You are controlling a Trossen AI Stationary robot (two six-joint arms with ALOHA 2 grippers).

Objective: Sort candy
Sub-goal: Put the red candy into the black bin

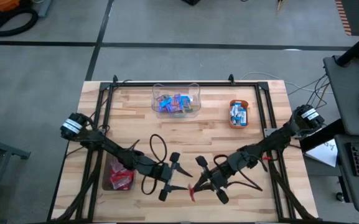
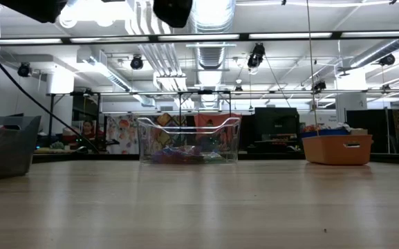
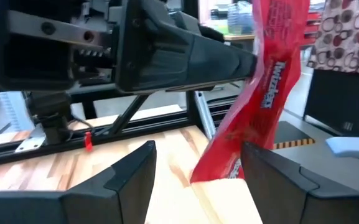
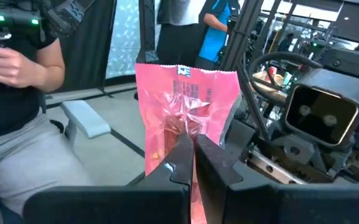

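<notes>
Evidently for a handover, the right pincer (image 1: pixel 199 185) pinches a red candy (image 1: pixel 193 190) upright, left pincer (image 1: pixel 168 178) spread at its nine o'clock.

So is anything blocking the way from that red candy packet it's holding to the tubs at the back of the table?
Nothing visible does. The right end effector holds the red candy packet near the front edge; bare wood lies between it and the clear plastic box and the orange bowl.

Bright ceiling strip lights (image 2: pixel 206 36) glare in the low view — wrist views blur up close.
</notes>
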